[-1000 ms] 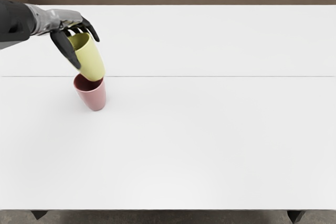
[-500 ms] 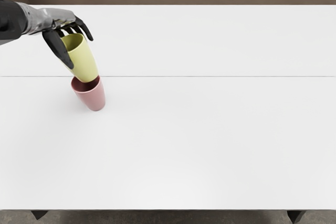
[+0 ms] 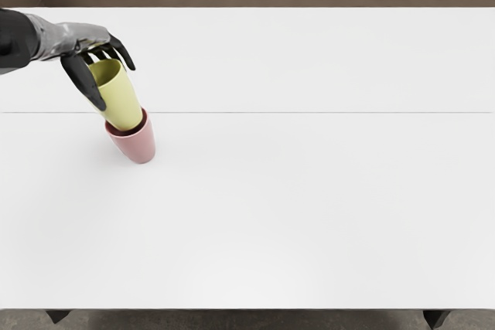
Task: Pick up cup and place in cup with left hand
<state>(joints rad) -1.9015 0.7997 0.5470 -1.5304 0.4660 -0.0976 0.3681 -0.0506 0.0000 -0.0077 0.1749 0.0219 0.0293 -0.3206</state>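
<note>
The yellow cup (image 3: pixel 121 100) has been lowered partly into the pink cup (image 3: pixel 137 146). It is gripped by the left hand (image 3: pixel 87 42).

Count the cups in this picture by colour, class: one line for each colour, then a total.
Yellow cup: 1, held by the left hand
Pink cup: 1, standing on the table
Total: 2 cups

The left arm (image 3: pixel 17 40) enters at the far left; its robot hand (image 3: pixel 83 36) is closed in a grasp, thumb (image 3: pixel 82 81) slanting near and right, fingers (image 3: pixel 123 54) curved opposite, palm apparently facing down.
</note>
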